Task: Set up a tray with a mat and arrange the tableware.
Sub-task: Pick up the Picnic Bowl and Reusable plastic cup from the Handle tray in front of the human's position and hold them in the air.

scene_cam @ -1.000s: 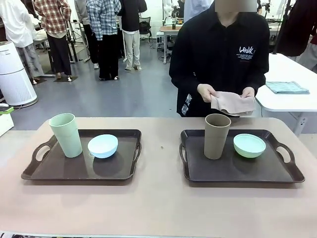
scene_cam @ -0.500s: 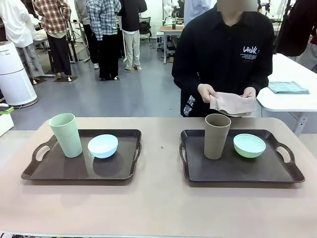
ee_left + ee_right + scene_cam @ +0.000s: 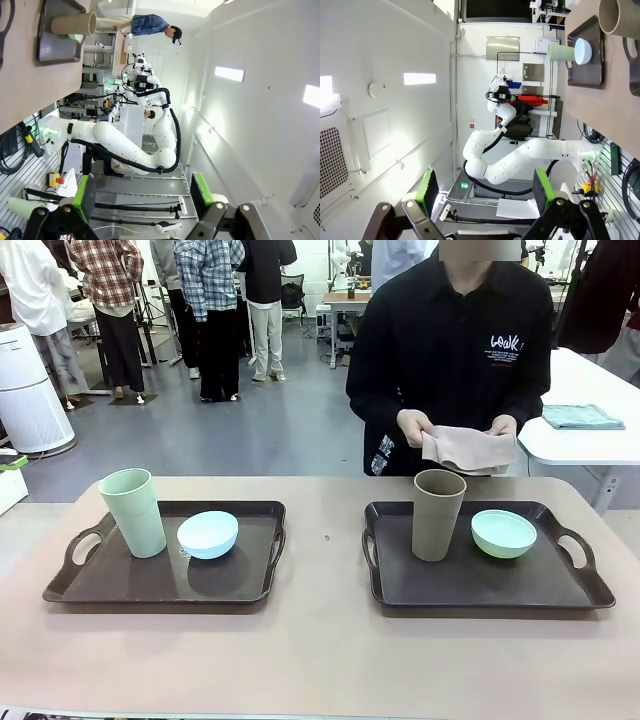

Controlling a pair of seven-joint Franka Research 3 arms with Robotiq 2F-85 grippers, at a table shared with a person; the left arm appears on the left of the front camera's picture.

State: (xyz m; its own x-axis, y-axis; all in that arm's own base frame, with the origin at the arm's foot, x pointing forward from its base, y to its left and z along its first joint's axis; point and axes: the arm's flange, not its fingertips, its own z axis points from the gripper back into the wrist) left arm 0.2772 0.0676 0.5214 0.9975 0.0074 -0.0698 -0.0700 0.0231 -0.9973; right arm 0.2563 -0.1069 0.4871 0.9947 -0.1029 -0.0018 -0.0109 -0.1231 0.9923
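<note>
- Cups can tip over: the pale green cup [image 3: 133, 512] and the brown cup [image 3: 438, 515] are tall, and each stands on a tray, so a bump while the mat [image 3: 468, 450] slides under can knock one down.
- The mat is a pink cloth. The person holds it with the right hand [image 3: 415, 427] and the left hand [image 3: 502, 427], past the far side of the table [image 3: 320, 660].
- Both cups stand straight, long side up and down, mouths up.
- The pale green cup is on the left tray [image 3: 160, 598] beside the blue bowl [image 3: 208, 534]; the brown cup is on the right tray [image 3: 480, 590] beside the mint bowl [image 3: 504, 533].
- The left gripper [image 3: 142, 192] and the right gripper [image 3: 485, 189] are spread wide and hold nothing.
</note>
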